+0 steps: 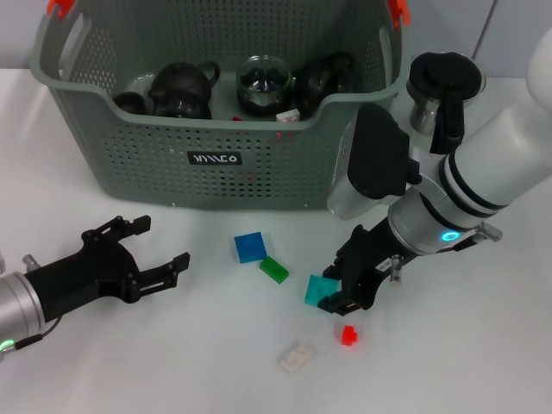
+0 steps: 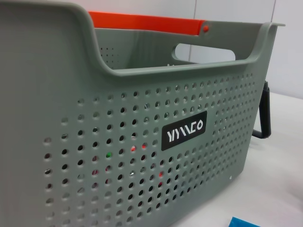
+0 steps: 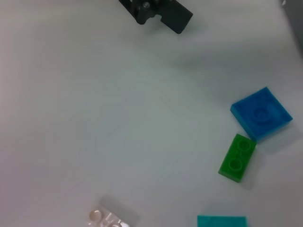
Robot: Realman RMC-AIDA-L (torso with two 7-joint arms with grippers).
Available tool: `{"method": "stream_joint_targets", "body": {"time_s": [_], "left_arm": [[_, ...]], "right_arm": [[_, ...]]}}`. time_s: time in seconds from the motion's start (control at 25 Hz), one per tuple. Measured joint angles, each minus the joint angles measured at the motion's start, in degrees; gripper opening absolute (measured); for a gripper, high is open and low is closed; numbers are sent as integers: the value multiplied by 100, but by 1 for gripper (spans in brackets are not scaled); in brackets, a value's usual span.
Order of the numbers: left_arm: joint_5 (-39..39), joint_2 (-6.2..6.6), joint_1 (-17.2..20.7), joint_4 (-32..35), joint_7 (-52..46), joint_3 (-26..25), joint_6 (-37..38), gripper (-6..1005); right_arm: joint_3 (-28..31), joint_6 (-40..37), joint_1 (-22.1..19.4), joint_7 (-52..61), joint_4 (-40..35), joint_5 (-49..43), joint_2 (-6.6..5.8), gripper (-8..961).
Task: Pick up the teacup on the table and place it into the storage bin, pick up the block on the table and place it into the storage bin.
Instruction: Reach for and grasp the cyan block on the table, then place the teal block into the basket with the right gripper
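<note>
The storage bin [image 1: 259, 164] stands at the far side of the white surface [image 1: 172, 362], its black label with white lettering [image 1: 215, 159] facing the robot and orange clips on its handles. Inside it lie several dark teapots and cups, among them a dark teapot [image 1: 183, 89] and a clear glass vessel [image 1: 263, 84]. Just beside the bin's right end stands a glass pitcher with a black lid [image 1: 438, 86].

5 blocks lie on the surface in front of the bin. A blue block [image 1: 249, 247] sits closest to the bin, with a green block [image 1: 274, 269] just beside it. A teal block [image 1: 321, 289] lies to the right of those, touching the tips of the right gripper [image 1: 345, 297]. A small red block [image 1: 348, 335] lies near the gripper, and a clear block [image 1: 296, 354] lies nearest the robot.

The right gripper is low over the surface at the teal block; whether its jaws are clenched on the block or merely resting around it cannot be told. The left gripper [image 1: 151, 259] hovers at the left of the surface, well apart from the blocks, with its jaws spread wide and nothing between them. In the left wrist view the bin's perforated wall fills the frame.
</note>
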Motion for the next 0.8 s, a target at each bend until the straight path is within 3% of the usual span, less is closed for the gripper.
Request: {"method": "stream_joint_targets", "body": {"time_s": [0.12,0.32,0.48,0.8], "left_arm": [[0,-4,5,0,0,0,0,890],[0,-10,8,0,0,0,0,890],[0,-17,15,0,0,0,-1,890],[0,-12,15,-1,0,-36,-8,890]], "right_arm": [[1,-5,1,-4,0,-1,0,580],[37,-42,-27,-5,-4,22,0,426],[162,-374,-144,-38,-304,95,-11,426],[1883,-2764,-621,534,-2838,99,-68,426]]}}
